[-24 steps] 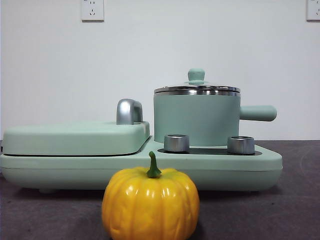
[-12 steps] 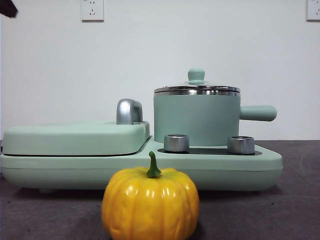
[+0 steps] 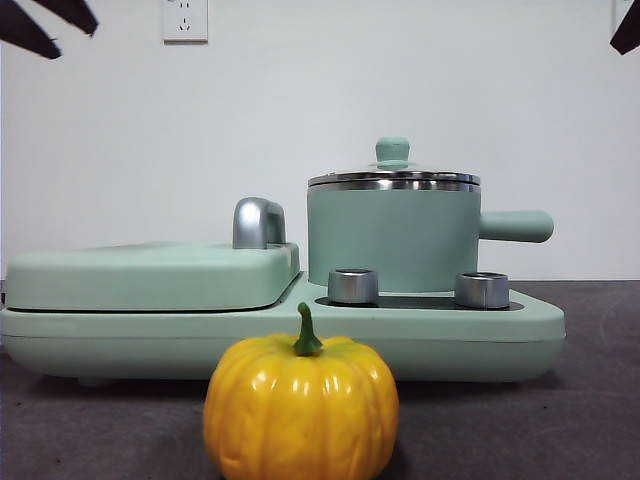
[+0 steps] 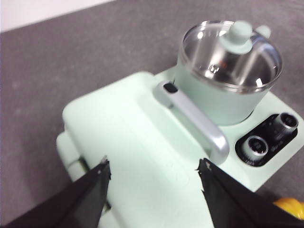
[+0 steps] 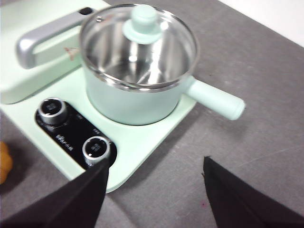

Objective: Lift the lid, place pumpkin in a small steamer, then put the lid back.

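I have the mint-green cooker [image 3: 280, 335] sitting across the middle of the worktop [image 3: 590, 400], its flat cover [image 3: 150, 275] on one half and the steamer [image 3: 392, 238] on the other, behind the two knobs. The steamer's stubby handle [image 3: 515, 226] points away from the flat cover. The lid [image 3: 394, 178] is seated on the steamer's rim, knob [image 3: 392, 150] upright, so the first step, lifting it, is not yet done. The pumpkin [image 3: 301, 408] stands on the worktop at the near edge, in front of the cooker and apart from it, stem up.

My left end effector [image 4: 152, 173] hangs above the flat cover with its jaws apart and nothing between them. My right end effector [image 5: 154, 166] hangs above the worktop just off the cooker's knob corner, jaws apart too and empty, with the lid in plain sight ahead of it. In the front view both show only as black tips at the top corners.

I judge this the approach to the lid. The next move calls for one end effector to come down over the small knob, centred, close on it and lift straight up. The knob is small and smooth, so an off-centre pinch could slip.
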Action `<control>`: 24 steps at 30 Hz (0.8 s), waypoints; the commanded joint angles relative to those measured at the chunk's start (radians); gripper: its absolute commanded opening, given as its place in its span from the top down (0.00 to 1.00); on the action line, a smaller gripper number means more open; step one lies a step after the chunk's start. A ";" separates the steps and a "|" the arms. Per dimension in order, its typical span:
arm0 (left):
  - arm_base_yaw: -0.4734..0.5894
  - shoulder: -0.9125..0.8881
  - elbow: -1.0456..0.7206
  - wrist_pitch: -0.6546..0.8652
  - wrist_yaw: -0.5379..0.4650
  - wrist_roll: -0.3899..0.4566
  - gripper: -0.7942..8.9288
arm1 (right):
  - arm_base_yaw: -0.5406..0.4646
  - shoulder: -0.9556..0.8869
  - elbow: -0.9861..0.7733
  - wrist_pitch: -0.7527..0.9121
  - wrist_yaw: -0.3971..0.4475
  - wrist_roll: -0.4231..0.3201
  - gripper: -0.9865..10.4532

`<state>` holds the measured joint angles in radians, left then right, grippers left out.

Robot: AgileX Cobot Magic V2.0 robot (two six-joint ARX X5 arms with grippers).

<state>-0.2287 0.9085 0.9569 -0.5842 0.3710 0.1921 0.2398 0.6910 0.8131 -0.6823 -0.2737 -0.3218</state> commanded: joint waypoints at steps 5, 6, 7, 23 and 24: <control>-0.058 0.065 0.026 0.183 0.007 0.013 0.60 | 0.031 0.006 0.013 0.024 0.012 0.052 0.64; -0.071 0.079 0.026 0.217 0.007 0.013 0.60 | 0.031 0.006 0.013 0.025 0.012 0.055 0.64; -0.084 0.095 0.026 0.251 0.007 0.013 0.60 | 0.031 0.006 0.013 0.027 0.013 0.054 0.64; -0.328 0.417 0.060 0.662 0.004 -0.003 0.60 | 0.030 0.006 0.013 0.084 0.029 0.080 0.64; -0.343 0.446 0.074 0.675 0.004 -0.003 0.60 | 0.030 0.006 0.013 0.087 0.028 0.080 0.64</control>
<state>-0.5594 1.3327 1.0004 0.0677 0.3710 0.1913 0.2672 0.6914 0.8131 -0.6052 -0.2462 -0.2535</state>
